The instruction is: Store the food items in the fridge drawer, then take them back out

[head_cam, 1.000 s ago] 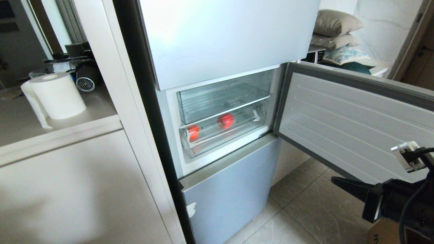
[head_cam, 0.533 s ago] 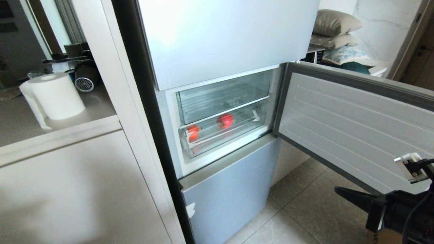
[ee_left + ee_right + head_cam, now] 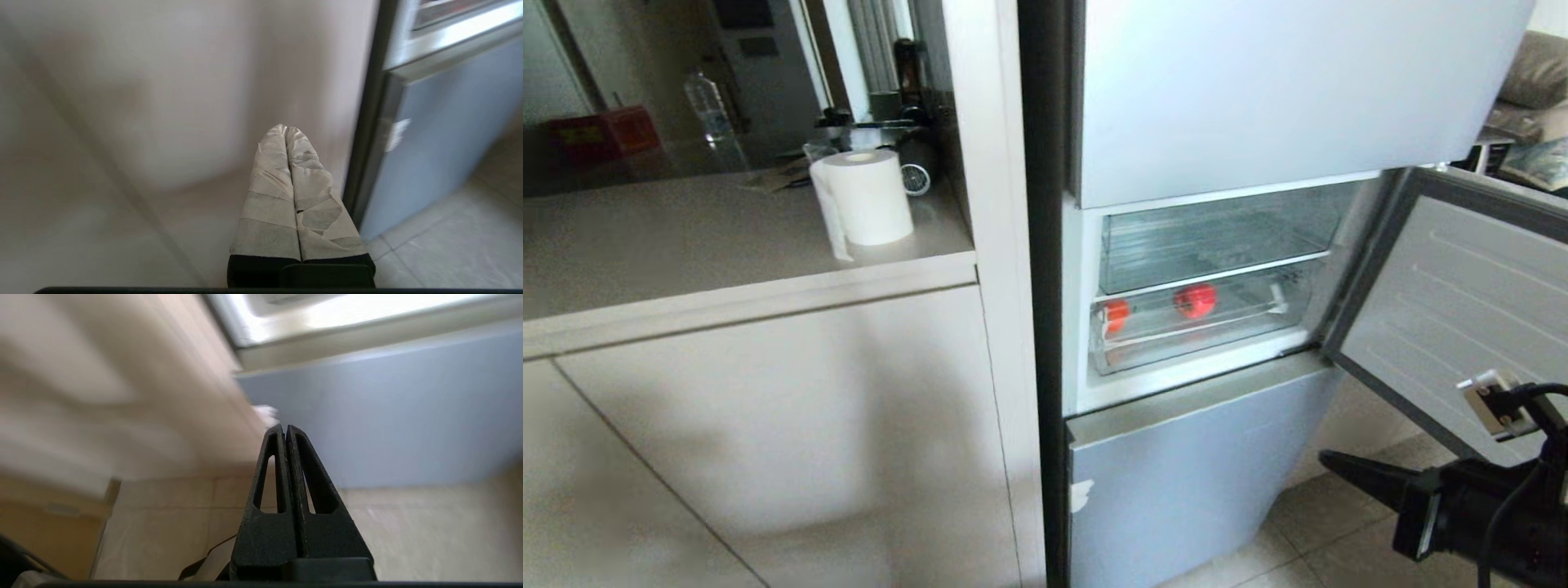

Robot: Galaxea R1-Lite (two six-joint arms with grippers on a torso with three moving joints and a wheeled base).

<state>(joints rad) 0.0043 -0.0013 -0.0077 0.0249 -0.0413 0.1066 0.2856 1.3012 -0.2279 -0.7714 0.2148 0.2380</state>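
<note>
We've got both food items sitting in the fridge drawer, right gripper and left gripper fingers pinched together, holding nothing.

No legible txt, labels or nos. anywhere on fridge.

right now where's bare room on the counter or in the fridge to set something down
Free: counter left of the paper roll; upper drawer; lower fridge drawer right of the two red food items. Crowded: counter's back corner behind the roll.
</note>
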